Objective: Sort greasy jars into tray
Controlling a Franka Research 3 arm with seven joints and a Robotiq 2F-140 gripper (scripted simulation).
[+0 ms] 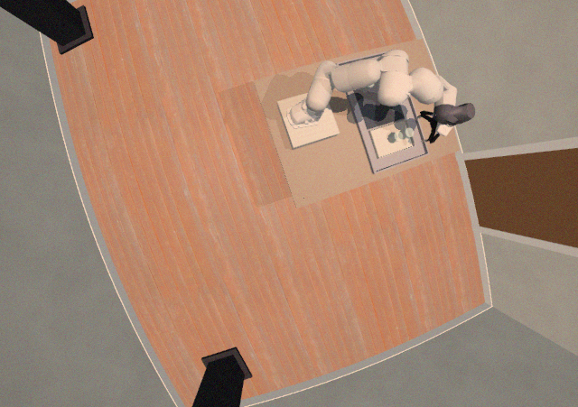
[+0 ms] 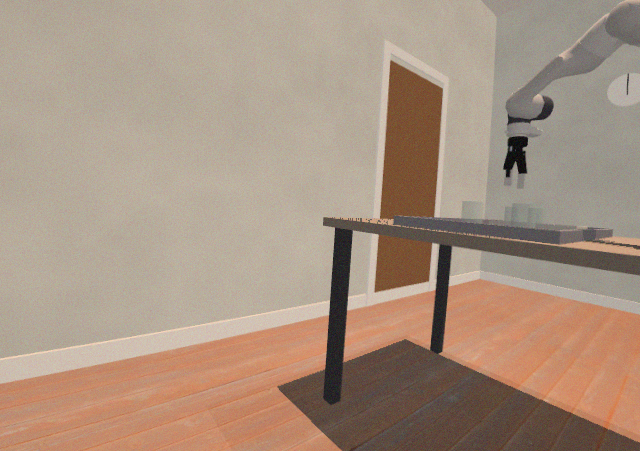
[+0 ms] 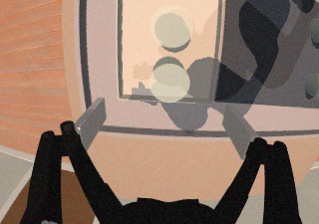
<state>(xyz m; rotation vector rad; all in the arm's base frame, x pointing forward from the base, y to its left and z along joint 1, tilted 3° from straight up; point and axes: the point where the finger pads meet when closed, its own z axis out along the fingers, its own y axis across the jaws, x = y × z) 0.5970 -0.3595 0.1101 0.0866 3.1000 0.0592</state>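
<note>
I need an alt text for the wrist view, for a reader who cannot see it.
Seen from above, the open pincer hangs empty over the near rim of a grey tray. Two pale jars stand side by side inside the tray, and a dark arm shadow covers the mat to the right.

My gripper (image 2: 514, 179) hangs vertical, fingers down, spread to full width with nothing between them. In the top view my arm runs from its base at 9 o'clock toward the wrist at 3 o'clock.

2 jars (image 1: 402, 134) in tray (image 1: 397, 165), arm (image 1: 373, 78) above
</note>
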